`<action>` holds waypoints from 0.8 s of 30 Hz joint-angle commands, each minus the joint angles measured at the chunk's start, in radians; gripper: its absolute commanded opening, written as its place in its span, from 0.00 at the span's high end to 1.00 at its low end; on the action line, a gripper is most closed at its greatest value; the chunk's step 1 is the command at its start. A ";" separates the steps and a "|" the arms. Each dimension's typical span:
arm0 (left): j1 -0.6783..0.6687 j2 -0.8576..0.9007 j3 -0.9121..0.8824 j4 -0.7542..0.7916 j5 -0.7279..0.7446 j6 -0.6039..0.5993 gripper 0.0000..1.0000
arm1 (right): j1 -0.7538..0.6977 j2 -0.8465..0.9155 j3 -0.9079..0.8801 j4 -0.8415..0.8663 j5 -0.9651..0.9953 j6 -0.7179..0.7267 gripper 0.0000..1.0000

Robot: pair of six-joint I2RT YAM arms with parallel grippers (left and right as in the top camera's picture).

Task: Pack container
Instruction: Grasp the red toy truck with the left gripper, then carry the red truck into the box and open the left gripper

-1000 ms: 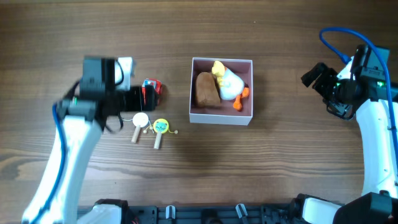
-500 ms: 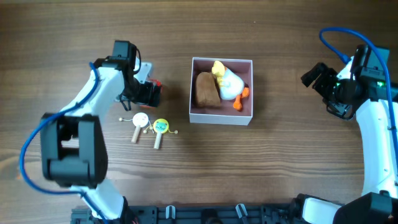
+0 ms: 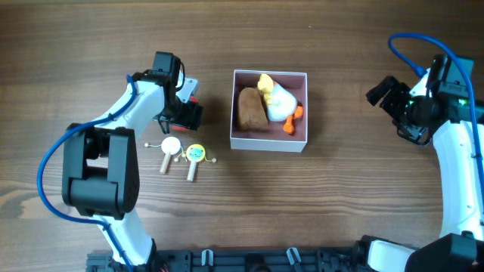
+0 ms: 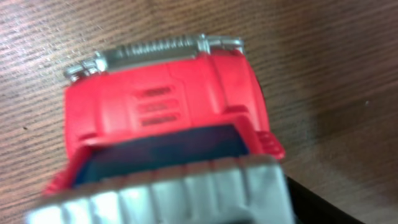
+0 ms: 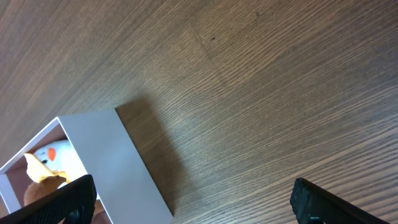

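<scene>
Packing seems about half done on the brown wooden table [image 3: 340,204]: the square white-walled container [image 3: 261,139] with pink inside, at the table's middle, holds a brown lump toy [image 3: 252,109] and a white duck toy [image 3: 280,103]. Left of it wait a red toy car [image 4: 168,118] and two small wooden-handled rattles [image 3: 195,154]. The left pincer [image 3: 186,114] sits at the car, grip I cannot tell; the right pincer [image 5: 193,199] gapes open

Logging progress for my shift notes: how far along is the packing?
Done: a brown toy and a white duck lie inside the container. In hand: the left end effector is down over the red toy truck, grip unclear. Left: that truck, plus a white rattle and a yellow rattle on the table. The right end effector is open.
</scene>
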 commanded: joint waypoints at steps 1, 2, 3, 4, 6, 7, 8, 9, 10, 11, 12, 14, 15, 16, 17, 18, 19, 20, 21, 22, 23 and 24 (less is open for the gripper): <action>-0.005 0.005 0.012 0.005 0.001 0.016 0.30 | 0.001 -0.002 -0.003 0.003 -0.010 0.007 0.00; -0.005 0.005 0.012 0.002 0.001 0.016 0.33 | 0.000 -0.002 -0.003 0.003 -0.010 0.006 0.00; -0.005 0.005 0.012 0.000 0.002 0.016 0.35 | 0.001 -0.002 -0.003 0.003 -0.010 0.007 0.00; -0.005 0.005 0.012 -0.003 0.002 0.016 0.38 | 0.001 -0.002 -0.003 0.003 -0.010 0.006 0.00; -0.005 0.005 0.013 -0.011 0.002 0.014 0.44 | 0.001 -0.002 -0.003 0.003 -0.010 0.006 0.00; -0.005 0.002 0.013 -0.014 0.002 0.006 0.46 | 0.001 -0.002 -0.003 0.003 -0.010 0.006 0.01; -0.005 -0.002 0.013 -0.019 0.001 -0.004 0.47 | 0.001 -0.002 -0.003 0.003 -0.010 0.007 0.00; -0.005 -0.011 0.013 -0.022 -0.003 -0.023 0.48 | 0.001 -0.002 -0.003 0.003 -0.010 0.007 0.00; -0.005 -0.027 0.014 -0.025 -0.006 -0.049 0.49 | 0.001 -0.002 -0.003 0.003 -0.010 0.006 0.00; -0.005 -0.043 0.017 -0.029 -0.006 -0.068 0.51 | 0.001 -0.002 -0.003 0.003 -0.010 0.006 0.00; -0.005 -0.062 0.023 -0.036 -0.006 -0.086 0.54 | 0.001 -0.002 -0.003 0.003 -0.010 0.006 0.00; -0.005 -0.108 0.045 -0.061 -0.005 -0.120 0.60 | 0.001 -0.002 -0.003 0.003 -0.010 0.006 0.00; -0.008 -0.136 0.061 -0.084 -0.005 -0.121 0.62 | 0.001 -0.002 -0.003 0.003 -0.010 0.006 0.00; -0.015 -0.163 0.078 -0.109 -0.005 -0.120 0.66 | 0.001 -0.002 -0.003 0.003 -0.010 0.006 0.00; -0.025 -0.191 0.096 -0.134 -0.005 -0.119 0.69 | 0.001 -0.002 -0.003 0.003 -0.010 0.006 0.00; -0.039 -0.219 0.113 -0.156 -0.005 -0.114 0.73 | 0.001 -0.002 -0.003 0.003 -0.010 0.007 0.01; -0.053 -0.242 0.126 -0.172 -0.005 -0.106 0.74 | 0.001 -0.002 -0.003 0.003 -0.010 0.006 0.00; -0.073 -0.273 0.141 -0.190 -0.005 -0.083 0.76 | 0.001 -0.002 -0.003 0.003 -0.010 0.007 0.00; -0.105 -0.312 0.156 -0.203 -0.005 -0.051 0.76 | 0.001 -0.002 -0.003 0.003 -0.010 0.007 0.00; -0.136 -0.344 0.161 -0.203 -0.005 -0.023 0.77 | 0.001 -0.002 -0.003 0.003 -0.010 0.006 0.00; -0.181 -0.384 0.161 -0.194 -0.006 0.024 0.78 | 0.001 -0.002 -0.003 0.003 -0.010 0.006 0.00; -0.223 -0.410 0.161 -0.185 -0.006 0.072 0.82 | 0.001 -0.002 -0.003 0.003 -0.010 0.007 0.00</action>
